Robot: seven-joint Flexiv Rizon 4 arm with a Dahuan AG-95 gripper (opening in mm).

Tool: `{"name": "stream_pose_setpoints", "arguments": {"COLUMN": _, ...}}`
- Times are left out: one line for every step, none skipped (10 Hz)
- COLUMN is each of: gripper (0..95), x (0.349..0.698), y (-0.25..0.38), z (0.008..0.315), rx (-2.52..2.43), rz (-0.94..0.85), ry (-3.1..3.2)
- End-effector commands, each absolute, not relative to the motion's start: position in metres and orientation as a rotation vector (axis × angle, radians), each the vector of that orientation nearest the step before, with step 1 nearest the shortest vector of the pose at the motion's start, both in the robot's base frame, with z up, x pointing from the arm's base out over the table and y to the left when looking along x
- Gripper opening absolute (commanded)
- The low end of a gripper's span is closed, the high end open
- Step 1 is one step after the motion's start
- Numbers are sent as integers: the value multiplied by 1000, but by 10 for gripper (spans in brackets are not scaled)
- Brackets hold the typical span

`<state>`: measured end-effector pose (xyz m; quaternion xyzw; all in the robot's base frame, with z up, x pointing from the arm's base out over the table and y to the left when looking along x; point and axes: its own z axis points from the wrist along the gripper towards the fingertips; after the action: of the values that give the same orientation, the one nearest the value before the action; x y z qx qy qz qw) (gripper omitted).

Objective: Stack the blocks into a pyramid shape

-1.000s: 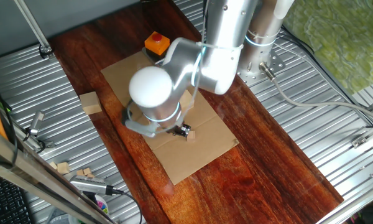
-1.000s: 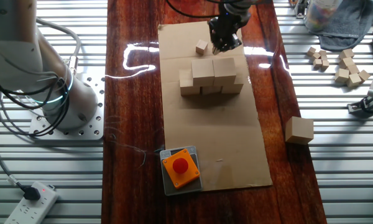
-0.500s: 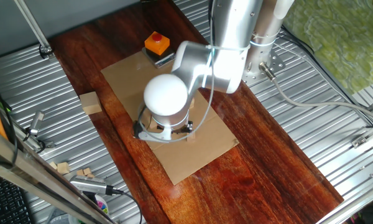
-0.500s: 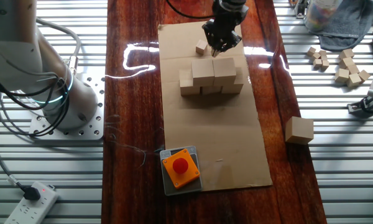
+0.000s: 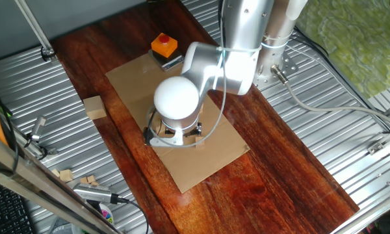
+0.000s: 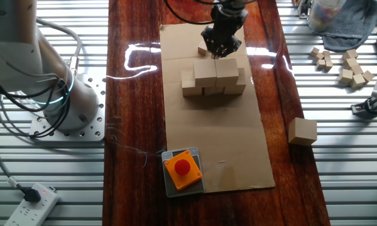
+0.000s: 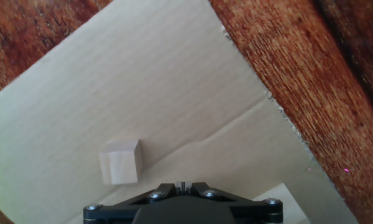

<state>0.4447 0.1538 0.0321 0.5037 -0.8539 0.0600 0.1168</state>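
Five pale wooden blocks stand on the cardboard sheet (image 6: 213,138), three in a bottom row (image 6: 191,86) and two on top (image 6: 205,69). Another block (image 6: 301,131) lies alone on the wooden table, also seen as the block (image 5: 95,106) left of the sheet. My gripper (image 6: 217,53) hangs just behind the stack, next to a much smaller wooden cube (image 6: 202,51). In the hand view the gripper (image 7: 183,185) is shut with nothing in it, and the small cube (image 7: 120,163) lies on the cardboard to the left. In one fixed view the arm (image 5: 177,99) hides the stack.
An orange box with a button (image 6: 182,168) sits at the near end of the cardboard. Several tiny wooden cubes (image 6: 347,66) lie at the far right beside a grey cloth (image 6: 342,19). The robot base (image 6: 56,94) stands to the left.
The gripper has shifted a little toward the small cube and the stack, and now covers part of the cube. The blocks have not moved.
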Motion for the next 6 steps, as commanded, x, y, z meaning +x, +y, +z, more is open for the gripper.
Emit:
{"name": "stream_pose_setpoints", "arguments": {"gripper": 0, "x": 445, "y": 153, "z": 30, "rx": 1492, "rz": 192, "ry": -2471}}
{"name": "stream_pose_setpoints", "arguments": {"gripper": 0, "x": 444, "y": 152, "z": 30, "rx": 1501, "rz": 199, "ry": -2461}}
{"name": "stream_pose_setpoints", "arguments": {"gripper": 0, "x": 444, "y": 150, "z": 29, "rx": 1501, "rz": 205, "ry": -2457}}
{"name": "stream_pose_setpoints", "arguments": {"gripper": 0, "x": 443, "y": 149, "z": 29, "rx": 1502, "rz": 207, "ry": -2455}}
{"name": "stream_pose_setpoints", "arguments": {"gripper": 0, "x": 443, "y": 148, "z": 28, "rx": 1497, "rz": 217, "ry": -2454}}
{"name": "stream_pose_setpoints", "arguments": {"gripper": 0, "x": 442, "y": 146, "z": 28, "rx": 1495, "rz": 220, "ry": -2453}}
